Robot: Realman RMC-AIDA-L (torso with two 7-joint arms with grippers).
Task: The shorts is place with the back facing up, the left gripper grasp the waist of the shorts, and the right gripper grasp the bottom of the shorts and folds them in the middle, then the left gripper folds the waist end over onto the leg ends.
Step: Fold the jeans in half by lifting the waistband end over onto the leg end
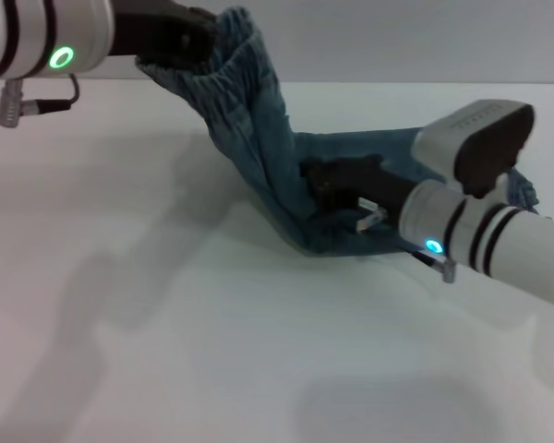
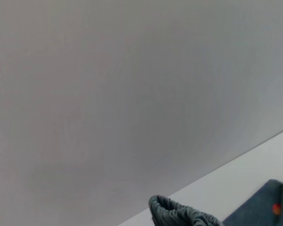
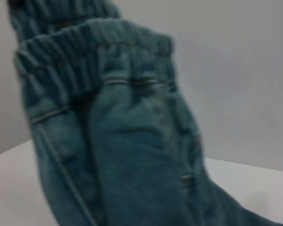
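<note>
The blue denim shorts [image 1: 268,157] hang in a narrow folded strip, rising from the white table to the upper left. My left gripper [image 1: 180,41] is high at the back left, shut on the puckered waist [image 1: 226,65], which it holds in the air. The lower part of the shorts lies on the table, and my right gripper [image 1: 328,185] grips the denim just above the table. The right arm hides most of the leg ends. The left wrist view shows a bit of the waist [image 2: 179,216]. The right wrist view shows the waist [image 3: 89,42] close up, above the hanging denim [image 3: 132,165].
The white table [image 1: 212,351] stretches wide in front and to the left of the shorts. A grey wall runs behind the table's far edge. A scrap of denim [image 1: 526,192] shows past the right wrist.
</note>
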